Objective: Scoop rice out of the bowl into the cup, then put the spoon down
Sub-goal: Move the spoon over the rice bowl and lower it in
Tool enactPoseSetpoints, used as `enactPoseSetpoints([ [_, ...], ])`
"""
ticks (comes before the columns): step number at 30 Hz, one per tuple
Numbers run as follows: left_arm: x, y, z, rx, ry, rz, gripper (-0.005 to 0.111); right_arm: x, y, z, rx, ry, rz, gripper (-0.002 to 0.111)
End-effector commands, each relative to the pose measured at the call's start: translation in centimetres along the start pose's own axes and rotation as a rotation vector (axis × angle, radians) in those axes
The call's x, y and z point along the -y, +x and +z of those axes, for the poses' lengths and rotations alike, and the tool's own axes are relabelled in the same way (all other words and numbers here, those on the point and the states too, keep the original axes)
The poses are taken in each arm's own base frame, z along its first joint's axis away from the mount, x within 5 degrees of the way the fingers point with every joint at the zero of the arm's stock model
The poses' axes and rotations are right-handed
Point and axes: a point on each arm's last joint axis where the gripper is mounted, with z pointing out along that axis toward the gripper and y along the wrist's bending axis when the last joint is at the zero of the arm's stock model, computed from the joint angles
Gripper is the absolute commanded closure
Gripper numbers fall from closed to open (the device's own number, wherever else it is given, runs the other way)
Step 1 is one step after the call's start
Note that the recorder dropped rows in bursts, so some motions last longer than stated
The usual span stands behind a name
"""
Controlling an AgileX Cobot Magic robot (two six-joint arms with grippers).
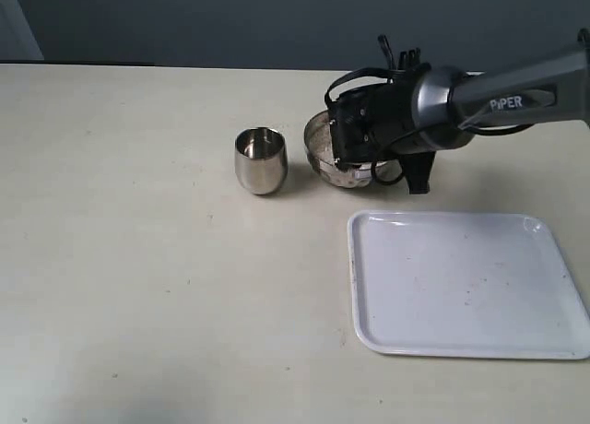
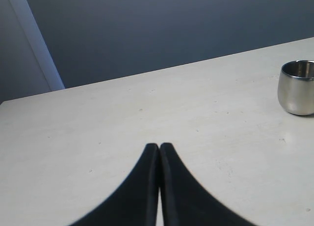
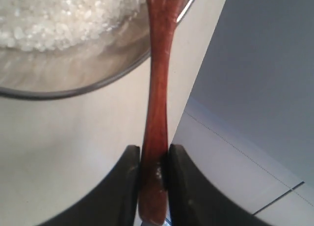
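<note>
Right gripper (image 3: 154, 159) pinches the spoon (image 3: 159, 78) by its handle, which crosses the rim of the bowl (image 3: 73, 91) holding the rice (image 3: 59, 19). The cup (image 1: 260, 159) stands upright just beside the bowl. Left gripper (image 2: 159, 148) is closed and empty, and a white tray (image 1: 461, 286) lies nearby.

Grey PIPER-marked arm (image 1: 516, 97), cabled wrist (image 1: 373, 120), black right claw (image 3: 154, 151).

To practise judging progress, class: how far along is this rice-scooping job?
Done: the right pincer grips the spoon. In hand: the spoon reaches over the bowl rim toward the rice; its scoop is out of frame. Left: no rice shows in the cup, and the spoon is not yet set down.
</note>
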Motion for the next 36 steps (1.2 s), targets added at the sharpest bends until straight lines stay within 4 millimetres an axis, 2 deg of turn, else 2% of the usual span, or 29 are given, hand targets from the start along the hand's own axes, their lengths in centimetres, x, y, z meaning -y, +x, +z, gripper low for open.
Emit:
enactPoseSetpoints([
  [1,0.0,-0.1,-0.1,0.007,0.002,-0.005,0.106,-0.5,-0.3,0.6,0.005,-0.021,-0.013,0.109],
  [8,0.0,-0.1,-0.1,0.007,0.002,-0.005,0.106,-0.9,-0.7,0.7,0.026,-0.043,-0.038,0.109],
  [17,0.0,-0.1,-0.1,0.007,0.002,-0.005,0.106,-1.9,-0.6,0.6,0.023,-0.154,-0.028,0.109],
  [36,0.0,-0.1,-0.1,0.007,0.002,-0.005,0.106,-0.2,0.5,-0.9,0.049,-0.140,0.016,0.109],
])
